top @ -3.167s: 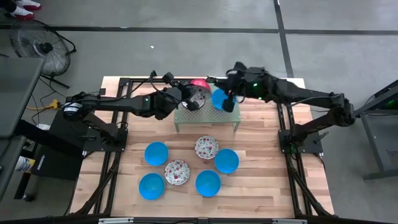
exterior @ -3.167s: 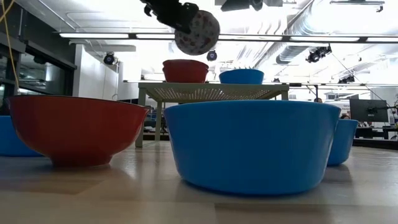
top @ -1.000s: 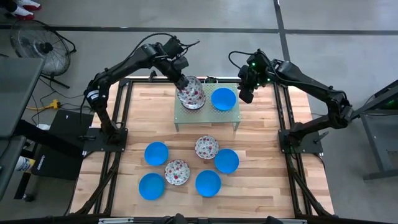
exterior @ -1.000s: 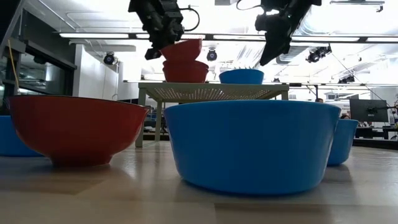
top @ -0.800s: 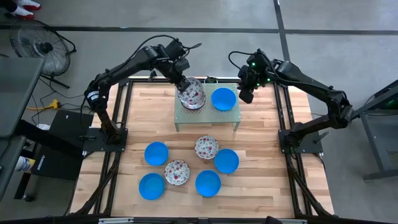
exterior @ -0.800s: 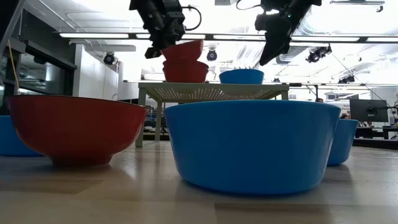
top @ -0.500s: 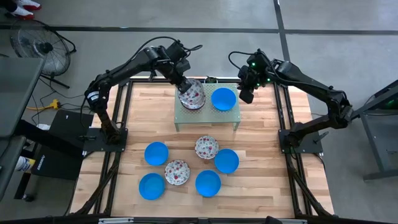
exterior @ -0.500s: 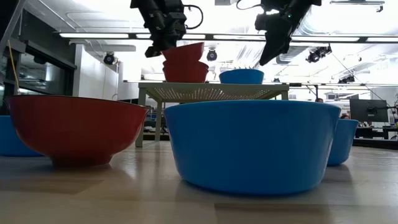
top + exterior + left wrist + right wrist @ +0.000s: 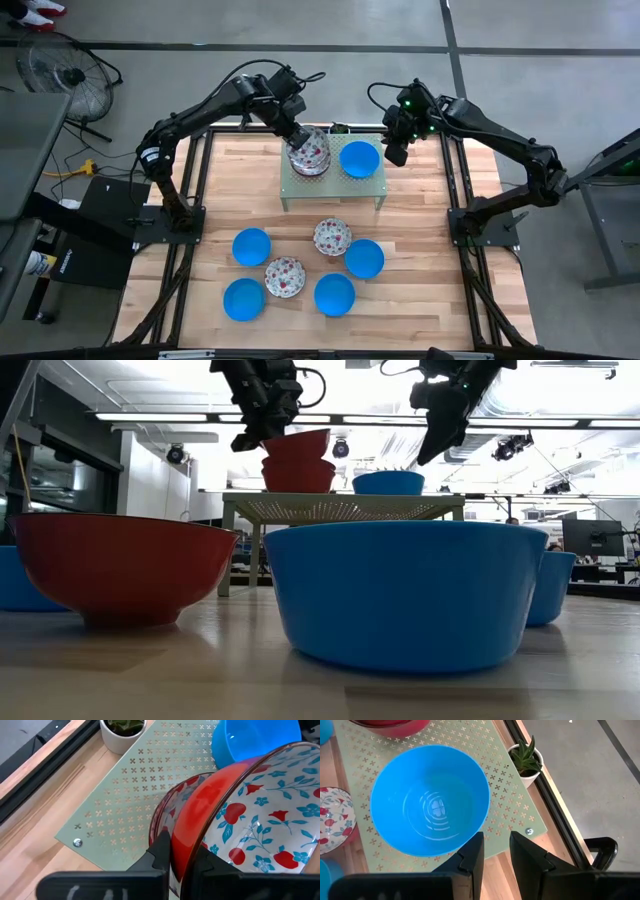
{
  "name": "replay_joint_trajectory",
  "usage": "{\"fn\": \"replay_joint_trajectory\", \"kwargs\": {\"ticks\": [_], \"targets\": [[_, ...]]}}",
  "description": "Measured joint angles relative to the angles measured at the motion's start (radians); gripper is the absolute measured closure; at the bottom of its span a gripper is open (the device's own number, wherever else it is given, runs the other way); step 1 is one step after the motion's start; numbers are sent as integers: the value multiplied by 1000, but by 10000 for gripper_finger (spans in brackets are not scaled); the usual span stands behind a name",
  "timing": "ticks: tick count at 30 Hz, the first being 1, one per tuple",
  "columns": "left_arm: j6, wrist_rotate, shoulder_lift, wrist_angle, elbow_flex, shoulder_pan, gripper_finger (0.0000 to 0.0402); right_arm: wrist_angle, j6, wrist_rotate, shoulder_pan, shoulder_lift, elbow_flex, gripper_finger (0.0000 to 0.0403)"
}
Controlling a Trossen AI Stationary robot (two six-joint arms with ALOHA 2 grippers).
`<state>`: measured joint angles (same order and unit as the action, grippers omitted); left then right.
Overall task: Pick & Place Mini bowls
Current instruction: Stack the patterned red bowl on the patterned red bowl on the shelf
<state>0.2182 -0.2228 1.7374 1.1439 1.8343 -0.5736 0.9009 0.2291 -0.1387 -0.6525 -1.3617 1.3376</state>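
- Left gripper (image 9: pixel 182 852) is clamped on the rim of a floral bowl (image 9: pixel 250 815), one finger inside and one outside its red wall, over the green perforated stand (image 9: pixel 332 178).
- Held bowl sits tilted in a second floral bowl (image 9: pixel 298 473) resting on the stand; in the low view the two read as a red stack (image 9: pixel 297 457), and whether the upper one fully rests on the lower is hard to judge.
- Blue bowl (image 9: pixel 359 158) stands just beside that stack on the same stand, apart from both grippers.
- Right gripper (image 9: pixel 396 152) hangs beside the stand's edge, near the blue bowl (image 9: pixel 430 800); its fingers (image 9: pixel 470 855) are parted with a narrow gap and hold nothing.
- Small potted plant (image 9: pixel 526 762) stands at the back edge of the stand, near the table's dark frame.
- Six more bowls lie on the wooden table (image 9: pixel 420 200) in front of the stand: floral ones (image 9: pixel 332 237) and (image 9: pixel 284 276), and blue ones (image 9: pixel 251 246), (image 9: pixel 364 258), (image 9: pixel 334 294) and (image 9: pixel 243 299).
- Floral bowl nearest the stand touches the blue one at its side; the rest sit near each other in a loose cluster.
- Floor fan (image 9: pixel 60 75) stands well apart from the table.
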Motion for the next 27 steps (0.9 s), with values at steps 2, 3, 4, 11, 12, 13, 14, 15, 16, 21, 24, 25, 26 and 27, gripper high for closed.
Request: {"fn": "replay_joint_trajectory", "kwargs": {"ticks": [2, 3, 4, 11, 12, 13, 14, 15, 16, 21, 24, 25, 26, 27], "targets": [[4, 5, 0, 3, 0, 0, 392, 0, 0, 0, 0, 0, 0, 320], [4, 6, 0, 7, 0, 0, 392, 0, 0, 0, 0, 0, 0, 320], [4, 7, 0, 14, 0, 0, 392, 0, -1, 0, -2, 0, 0, 320], [5, 9, 0, 18, 0, 0, 392, 4, -19, 0, -2, 0, 0, 320], [5, 8, 0, 19, 0, 0, 392, 8, -22, 0, -2, 0, 0, 320], [5, 3, 0, 19, 0, 0, 392, 8, -27, 2, -3, 0, 0, 320], [5, -8, 0, 18, 0, -1, 392, 7, -31, 8, -3, 0, 0, 320], [5, -19, 0, 18, 0, -2, 392, 8, -38, 17, -3, 0, 0, 320], [5, -31, 0, 18, 0, -2, 392, 8, -46, 23, -3, 0, 0, 320], [46, -27, 17, 13, -1, -2, 392, 36, -64, 24, -3, 0, 0, 320], [50, -32, 23, 18, -3, -2, 392, 36, -72, 21, -3, 0, 0, 320], [56, -37, 26, 11, -1, -1, 392, 37, -72, 20, -3, 0, 0, 320], [62, -37, 30, 8, 0, 5, 392, 39, -72, 20, -3, 0, 0, 320], [68, -30, 34, 18, 0, 9, 392, 39, -72, 21, -3, 0, 0, 320]]}}
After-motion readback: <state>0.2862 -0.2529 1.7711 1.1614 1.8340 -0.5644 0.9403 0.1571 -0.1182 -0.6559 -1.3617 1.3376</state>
